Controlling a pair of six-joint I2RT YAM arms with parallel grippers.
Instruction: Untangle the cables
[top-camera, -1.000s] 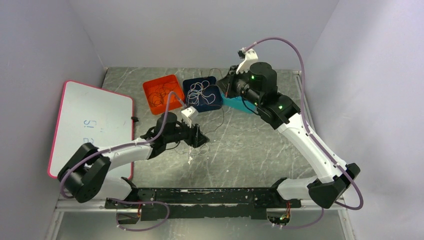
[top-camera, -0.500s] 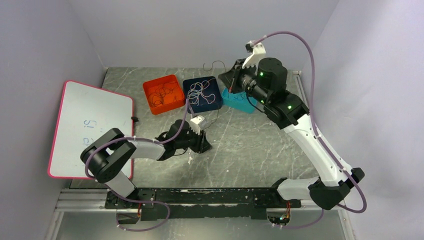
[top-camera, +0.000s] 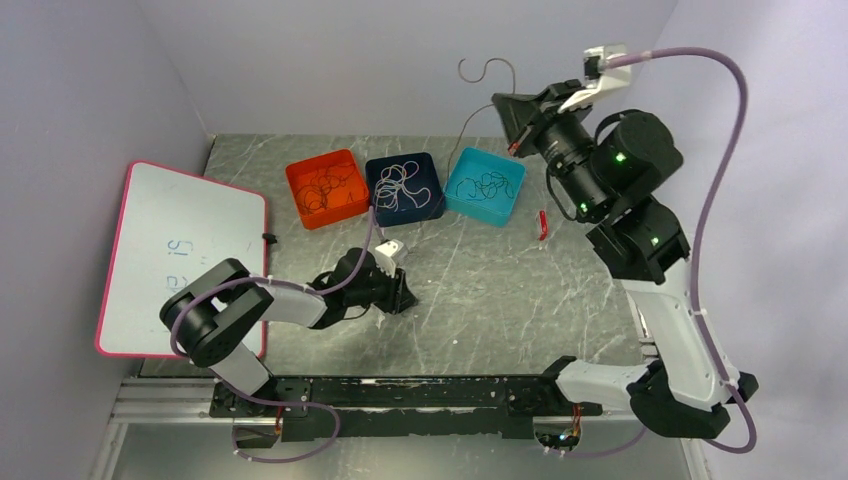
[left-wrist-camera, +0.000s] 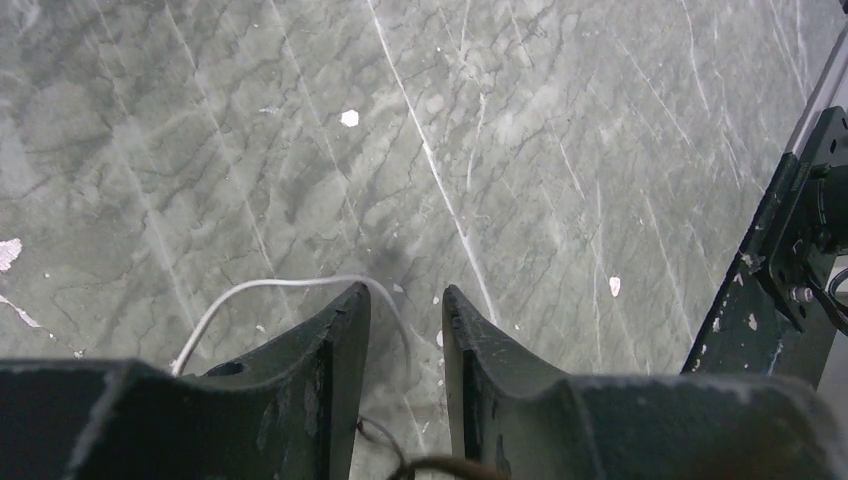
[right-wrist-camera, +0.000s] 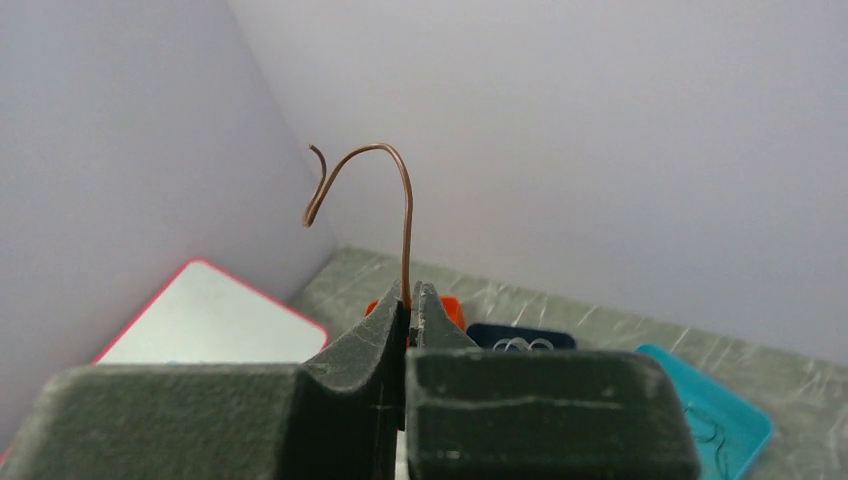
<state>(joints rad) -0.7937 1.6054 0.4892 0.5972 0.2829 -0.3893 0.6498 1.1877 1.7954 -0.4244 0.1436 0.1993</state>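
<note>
Cables (top-camera: 400, 185) lie in three trays (top-camera: 320, 162) in the top view, while the raised right gripper (top-camera: 510, 112) pinches a brownish-red cable (top-camera: 512, 75) by the back wall (top-camera: 380, 60). In the left wrist view the left gripper (left-wrist-camera: 405, 330) stands narrowly parted, with a white cable (left-wrist-camera: 280, 284) curving at its fingertips on the table (left-wrist-camera: 600, 150). In the right wrist view the jaws are clamped on the hooked brownish-red cable.

Your table (top-camera: 500, 290) is grey, veined with pale marble streaks. Along its far side you have an orange tray (top-camera: 320, 158) on the left, a navy tray (top-camera: 398, 158) in the middle and a teal tray (top-camera: 462, 206) on the right. The whiteboard (top-camera: 185, 255) at the left is white, edged pink-red. A brown cable (right-wrist-camera: 406, 230) and several white cables (left-wrist-camera: 265, 285) show.
</note>
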